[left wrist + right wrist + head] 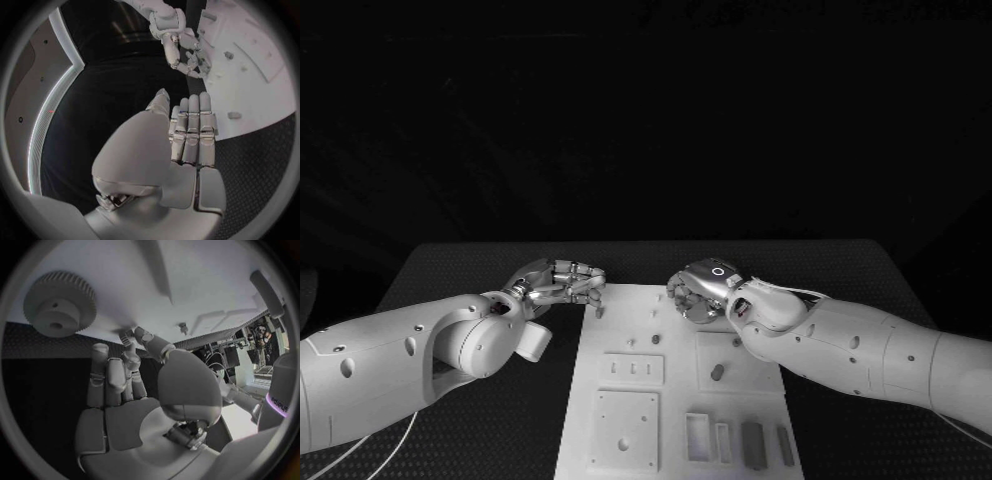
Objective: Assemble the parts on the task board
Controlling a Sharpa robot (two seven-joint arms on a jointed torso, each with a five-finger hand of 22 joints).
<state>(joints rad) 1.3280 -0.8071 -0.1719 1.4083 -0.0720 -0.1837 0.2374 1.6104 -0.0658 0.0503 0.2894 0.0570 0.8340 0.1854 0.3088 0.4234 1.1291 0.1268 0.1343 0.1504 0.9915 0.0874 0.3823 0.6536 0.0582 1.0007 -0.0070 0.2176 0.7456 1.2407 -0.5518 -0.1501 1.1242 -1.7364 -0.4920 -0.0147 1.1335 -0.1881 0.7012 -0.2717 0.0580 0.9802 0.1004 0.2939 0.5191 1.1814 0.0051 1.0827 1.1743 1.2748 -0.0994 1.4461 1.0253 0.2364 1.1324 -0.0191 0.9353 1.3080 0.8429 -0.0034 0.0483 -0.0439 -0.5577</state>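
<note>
The white task board (pixel 629 310) lies in the middle of the black table. My left hand (pixel 561 280) hovers at the board's far left corner; in the left wrist view this hand (pixel 190 132) has straight fingers and holds nothing. My right hand (pixel 702 291) is over the board's far edge, its fingers (pixel 109 377) curled in towards the thumb and bare. A toothed gear (pixel 59 302) lies on the board just beyond those fingers, and a small peg (pixel 183 328) stands near the thumb. Small dark parts (pixel 717 372) lie mid-board, and another part (pixel 655 340) sits closer to the left hand.
Raised white blocks (pixel 626 428) and empty white frames with dark bars (pixel 753 445) beside them fill the board's near end. Black table (pixel 473 270) runs on both sides of the board. In the left wrist view the right hand (pixel 185 57) hangs at the board's edge.
</note>
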